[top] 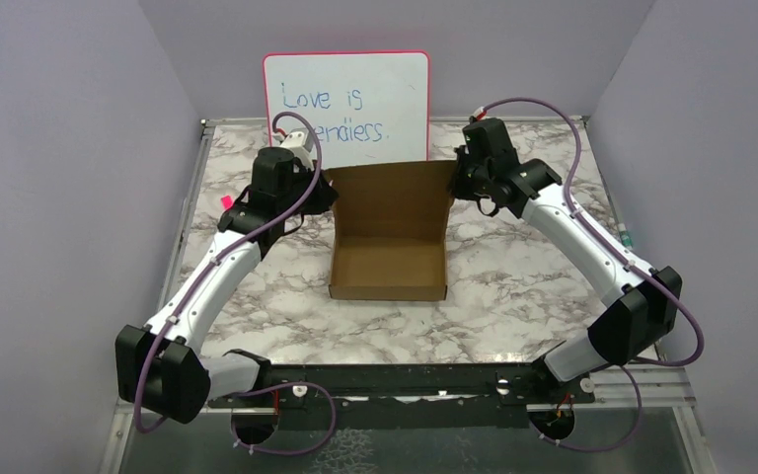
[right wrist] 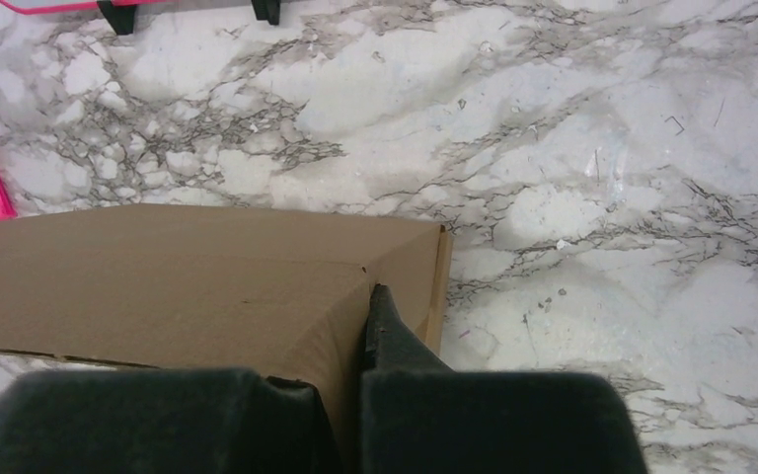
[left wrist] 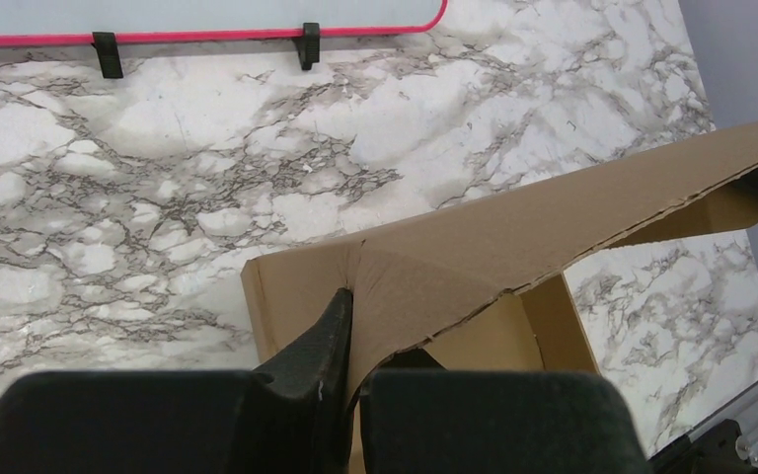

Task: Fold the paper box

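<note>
The left end effector point(left wrist: 348, 301) and right end effector point(right wrist: 372, 296) each clamp tight on a lid corner of the paper box point(top: 391, 259).

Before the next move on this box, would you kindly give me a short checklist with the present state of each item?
1. Left hand pinching the left corner of the paper box lid flap: ok.
2. Right hand pinching the flap's right corner: ok.
3. Flap standing up at the back, not yet closed: ok.
4. Front and side walls raised, nothing inside the box: ok.
5. Whiteboard apart from the flap, with bare table between them in the left wrist view: ok.
6. Flap's side tabs lined up for tucking: cannot tell.
</note>
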You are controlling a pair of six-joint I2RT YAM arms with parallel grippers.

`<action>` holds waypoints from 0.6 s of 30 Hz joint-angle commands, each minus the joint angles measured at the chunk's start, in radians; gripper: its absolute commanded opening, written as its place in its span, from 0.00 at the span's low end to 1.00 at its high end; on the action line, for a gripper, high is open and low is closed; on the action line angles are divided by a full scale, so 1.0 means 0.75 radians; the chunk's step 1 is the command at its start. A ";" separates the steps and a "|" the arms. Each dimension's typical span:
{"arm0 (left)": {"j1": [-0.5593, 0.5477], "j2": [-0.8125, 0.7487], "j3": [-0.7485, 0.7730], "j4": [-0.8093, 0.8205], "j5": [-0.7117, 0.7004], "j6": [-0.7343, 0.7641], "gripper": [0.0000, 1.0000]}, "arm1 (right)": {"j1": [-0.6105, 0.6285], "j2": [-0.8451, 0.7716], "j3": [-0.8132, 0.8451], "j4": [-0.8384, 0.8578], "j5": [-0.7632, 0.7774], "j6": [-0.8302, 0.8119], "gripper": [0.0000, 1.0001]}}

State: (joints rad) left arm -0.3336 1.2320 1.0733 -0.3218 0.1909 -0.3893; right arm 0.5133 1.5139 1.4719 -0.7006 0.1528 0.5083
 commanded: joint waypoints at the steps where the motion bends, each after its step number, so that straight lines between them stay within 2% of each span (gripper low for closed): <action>1: 0.013 -0.044 -0.084 0.064 0.041 -0.119 0.04 | -0.002 0.019 -0.052 0.144 -0.004 0.181 0.01; 18: -0.005 -0.301 -0.378 0.176 0.115 -0.224 0.06 | 0.101 -0.231 -0.441 0.295 0.051 0.259 0.04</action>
State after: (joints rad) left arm -0.3367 1.0439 0.8505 -0.1776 0.2203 -0.4774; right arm 0.5819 1.3743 1.2331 -0.4801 0.2535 0.5495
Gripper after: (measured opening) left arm 0.049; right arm 0.039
